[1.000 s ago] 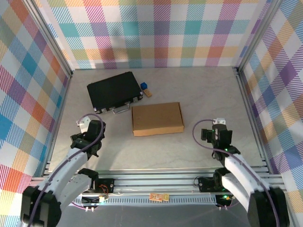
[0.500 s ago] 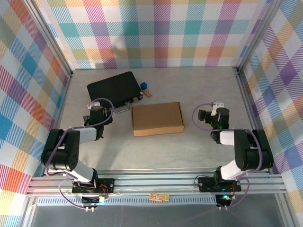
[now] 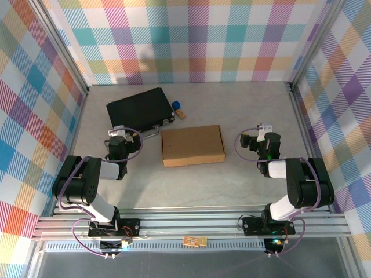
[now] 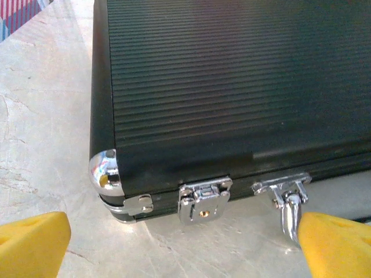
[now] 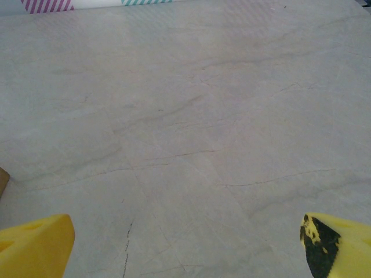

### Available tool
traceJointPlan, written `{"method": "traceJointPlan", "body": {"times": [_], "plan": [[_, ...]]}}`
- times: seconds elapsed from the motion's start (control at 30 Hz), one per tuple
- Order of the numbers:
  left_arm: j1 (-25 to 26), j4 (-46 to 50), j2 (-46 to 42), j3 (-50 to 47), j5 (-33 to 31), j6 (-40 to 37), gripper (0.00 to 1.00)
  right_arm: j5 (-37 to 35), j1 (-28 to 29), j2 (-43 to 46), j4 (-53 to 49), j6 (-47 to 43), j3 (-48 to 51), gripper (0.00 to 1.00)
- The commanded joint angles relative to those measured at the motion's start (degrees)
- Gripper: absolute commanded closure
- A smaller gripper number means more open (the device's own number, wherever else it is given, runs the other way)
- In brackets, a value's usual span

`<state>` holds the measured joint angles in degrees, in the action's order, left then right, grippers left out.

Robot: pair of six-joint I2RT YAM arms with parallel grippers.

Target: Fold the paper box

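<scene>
Flanking the paper box (image 3: 193, 146), left end effector (image 3: 119, 136) and right end effector (image 3: 257, 139) gape.

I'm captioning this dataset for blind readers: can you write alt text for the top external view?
A closed brown paper box lies flat on the table between two robot arms, the left gripper and the right gripper flanking it without touching. A black case sits beyond the left gripper, a small blue item beside it.
</scene>
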<state>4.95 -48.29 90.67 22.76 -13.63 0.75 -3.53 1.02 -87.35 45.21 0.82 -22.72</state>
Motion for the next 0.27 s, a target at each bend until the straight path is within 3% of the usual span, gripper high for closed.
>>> {"method": "traceJointPlan", "body": {"times": [0.0,0.23], "plan": [[-0.4,-2.0,-0.3,0.1,1.1,-0.8,0.0,1.2,-0.1,-0.4,2.3,0.2,-0.6,0.01],[-0.2,-2.0,-0.3,0.2,0.9,-0.8,0.0,1.3,-0.2,-0.5,2.2,0.2,-0.8,0.01]]}}
